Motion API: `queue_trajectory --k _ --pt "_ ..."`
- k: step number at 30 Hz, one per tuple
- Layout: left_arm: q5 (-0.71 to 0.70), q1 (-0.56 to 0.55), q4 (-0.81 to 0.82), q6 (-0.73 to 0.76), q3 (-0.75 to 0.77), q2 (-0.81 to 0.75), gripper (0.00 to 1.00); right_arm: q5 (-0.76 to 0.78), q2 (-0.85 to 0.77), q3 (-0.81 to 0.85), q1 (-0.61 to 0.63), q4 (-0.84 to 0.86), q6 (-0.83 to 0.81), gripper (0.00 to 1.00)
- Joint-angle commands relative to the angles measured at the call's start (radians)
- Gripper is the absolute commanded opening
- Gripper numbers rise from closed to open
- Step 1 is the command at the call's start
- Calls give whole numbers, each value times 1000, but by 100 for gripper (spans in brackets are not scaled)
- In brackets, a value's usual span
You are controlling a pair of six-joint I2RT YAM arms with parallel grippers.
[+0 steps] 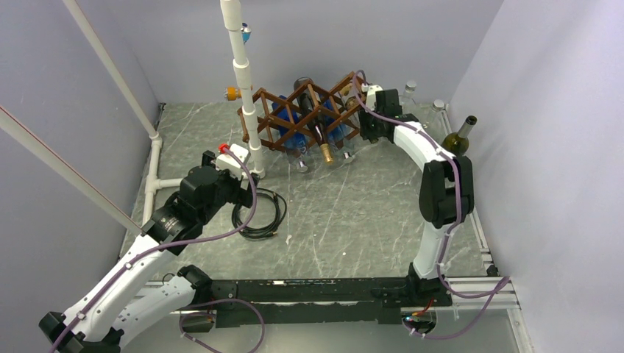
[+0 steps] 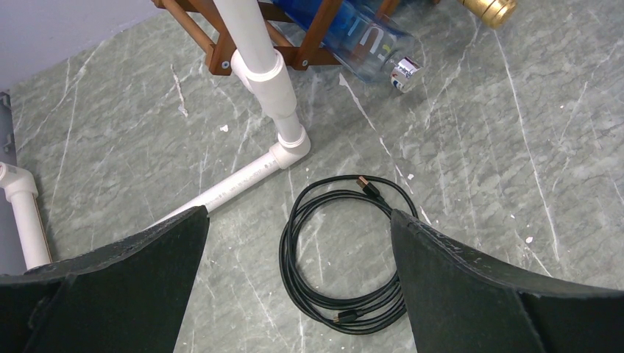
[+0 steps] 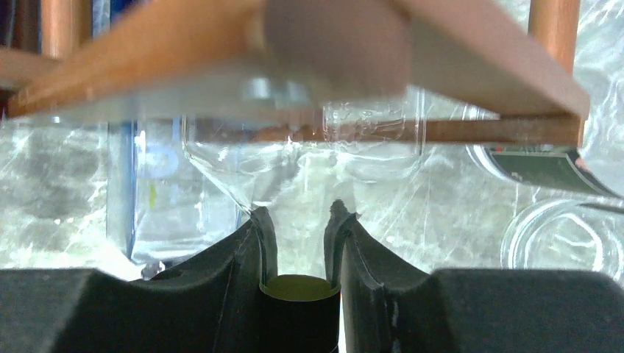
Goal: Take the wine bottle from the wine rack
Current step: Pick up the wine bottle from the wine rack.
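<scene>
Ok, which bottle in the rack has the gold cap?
The dark bottle in the middle of the wine rack; it is the only dark one in it.

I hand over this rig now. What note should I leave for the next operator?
Left pincer: open, holds nothing, hovers above the black cable on the table.
Right pincer: shut on the dark neck of the wine bottle, at the right end of the wine rack.
Done: reach and grip.
Left to do: draw the bottle out of the rack and clear of it; the views do not show it out yet.
</scene>
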Motion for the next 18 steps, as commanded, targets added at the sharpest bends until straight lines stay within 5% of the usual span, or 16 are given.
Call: queue_trajectory --k 1,18 --pt "14 4 3 -7 0 -11 99 -55 -130 -46 -18 89 26 0" --pt "17 12 5 -9 -2 -8 99 -168 -352 -291 -67 134 33 0"
